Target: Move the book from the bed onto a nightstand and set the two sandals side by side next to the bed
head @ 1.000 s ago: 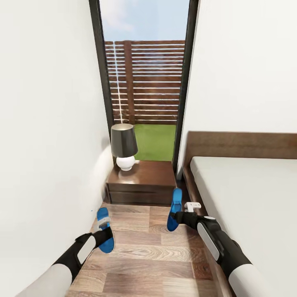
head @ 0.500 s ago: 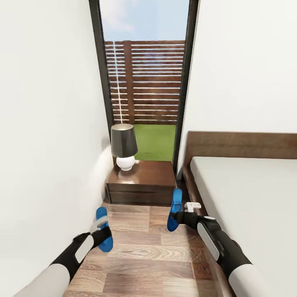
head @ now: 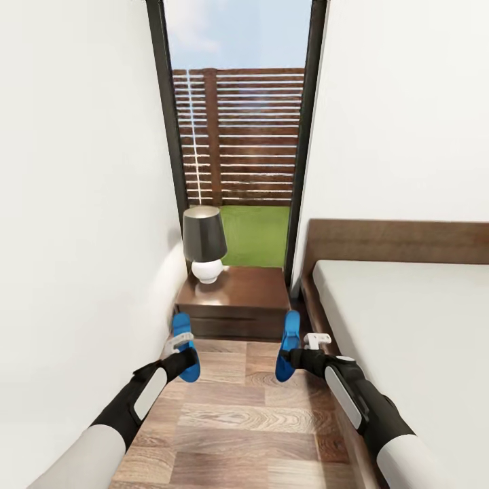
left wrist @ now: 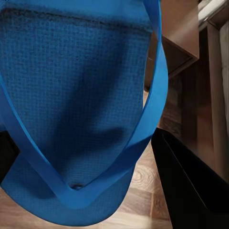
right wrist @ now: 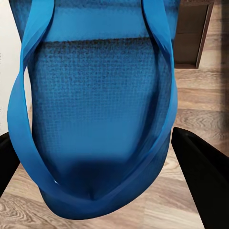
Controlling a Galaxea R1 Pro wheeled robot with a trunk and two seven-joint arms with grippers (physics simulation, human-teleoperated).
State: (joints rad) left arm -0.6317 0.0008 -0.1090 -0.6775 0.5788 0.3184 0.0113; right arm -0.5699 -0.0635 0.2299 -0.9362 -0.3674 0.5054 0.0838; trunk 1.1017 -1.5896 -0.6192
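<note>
Each of my grippers holds one bright blue sandal above the wood floor, in the gap between the left wall and the bed [head: 407, 319]. My left gripper [head: 180, 354] is shut on the left sandal [head: 185, 339], close to the nightstand [head: 234, 299] front. My right gripper [head: 293, 354] is shut on the right sandal [head: 288, 345], just beside the bed frame's corner. In the left wrist view the blue sandal [left wrist: 81, 109] hangs close before the camera; the right wrist view has the other sandal [right wrist: 95, 109] likewise. The book is out of view.
A black-shaded lamp [head: 204, 241] with a white base stands on the nightstand's left side. Behind it a tall black-framed window [head: 238, 136] looks onto a slatted fence and grass. The white wall [head: 75, 238] hems in the left; wood-plank floor [head: 251, 421] lies below the arms.
My left arm has carried its sandal forward and to the right, toward the nightstand. The right arm and its sandal have stayed put.
</note>
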